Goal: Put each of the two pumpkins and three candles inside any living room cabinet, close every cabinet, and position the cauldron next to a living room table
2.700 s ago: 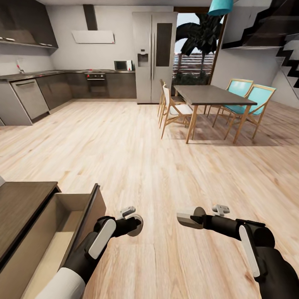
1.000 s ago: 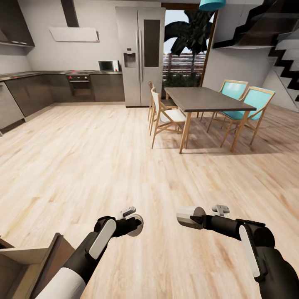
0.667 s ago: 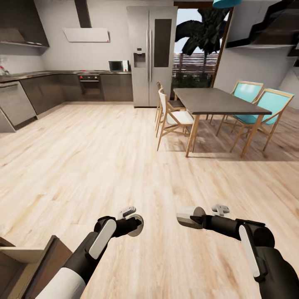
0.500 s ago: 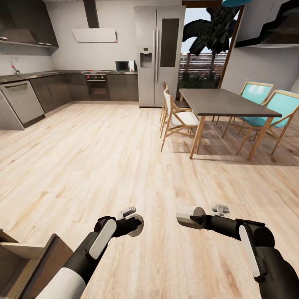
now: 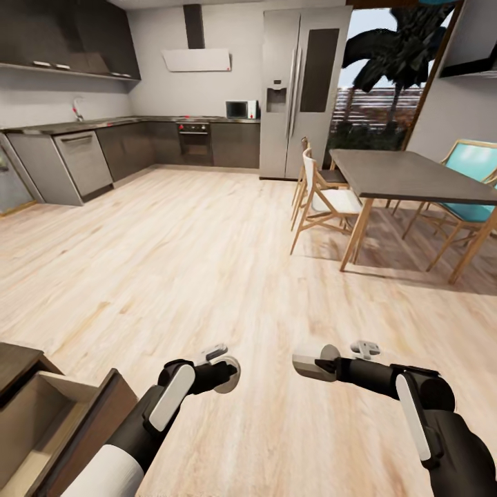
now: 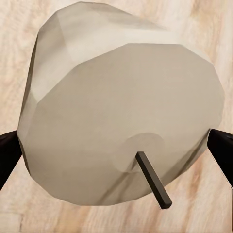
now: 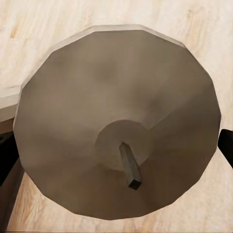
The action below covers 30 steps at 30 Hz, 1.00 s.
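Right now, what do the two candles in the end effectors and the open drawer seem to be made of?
Both the left candle and the right candle look like matte off-white wax, judging by the dull faceted surface and dark wick. The drawer looks like wood, with dark-brown walls and a pale beige, unglossy inside.

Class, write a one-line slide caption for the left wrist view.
Left pincer shut on a white candle, wick end facing the camera, above pale wood floor.
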Available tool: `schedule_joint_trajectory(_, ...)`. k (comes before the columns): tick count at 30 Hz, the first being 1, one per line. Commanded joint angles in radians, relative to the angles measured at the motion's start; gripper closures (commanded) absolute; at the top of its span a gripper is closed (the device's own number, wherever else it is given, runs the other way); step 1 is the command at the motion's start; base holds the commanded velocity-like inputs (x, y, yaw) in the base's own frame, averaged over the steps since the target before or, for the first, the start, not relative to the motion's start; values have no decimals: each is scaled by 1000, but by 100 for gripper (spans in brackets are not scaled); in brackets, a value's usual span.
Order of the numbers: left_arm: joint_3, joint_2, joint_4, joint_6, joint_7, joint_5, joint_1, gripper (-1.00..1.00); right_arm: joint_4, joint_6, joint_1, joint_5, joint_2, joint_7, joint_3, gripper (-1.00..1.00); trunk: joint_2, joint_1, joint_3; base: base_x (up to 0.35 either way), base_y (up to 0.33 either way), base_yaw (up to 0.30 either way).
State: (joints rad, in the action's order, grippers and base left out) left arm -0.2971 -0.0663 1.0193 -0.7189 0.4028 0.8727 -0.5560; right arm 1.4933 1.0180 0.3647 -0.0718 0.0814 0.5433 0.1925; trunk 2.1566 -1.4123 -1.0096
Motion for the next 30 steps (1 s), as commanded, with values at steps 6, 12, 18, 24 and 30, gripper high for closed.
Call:
schedule_joint_trajectory(6, 0, -7, 2, -1, 10, 12, -1, 100, -1, 7, 0, -8, 1, 1, 1, 100, 0, 0, -1, 0, -38, 275)
schedule_joint_trajectory(12, 1, -7, 2, -1, 11, 17, -1, 100, -4, 7, 0, -7, 0, -3, 0, 100, 0, 0, -1, 0, -1, 274)
schedule_joint_trajectory(18, 1, -8, 2, -1, 11, 17, -1, 100, -7, 5, 0, -6, 0, -6, -8, 100, -42, 23, 18, 0, 0, 274)
schedule_joint_trajectory(24, 2, -7, 2, -2, 11, 18, -1, 100, -8, 1, 0, -5, 0, -8, -43, 100, -84, 46, 37, 0, 0, 275)
schedule_joint_trajectory(30, 4, -7, 2, -2, 11, 21, -1, 100, -8, -3, 0, -7, 1, -5, -44, 100, -126, 69, 55, 0, 0, 146)
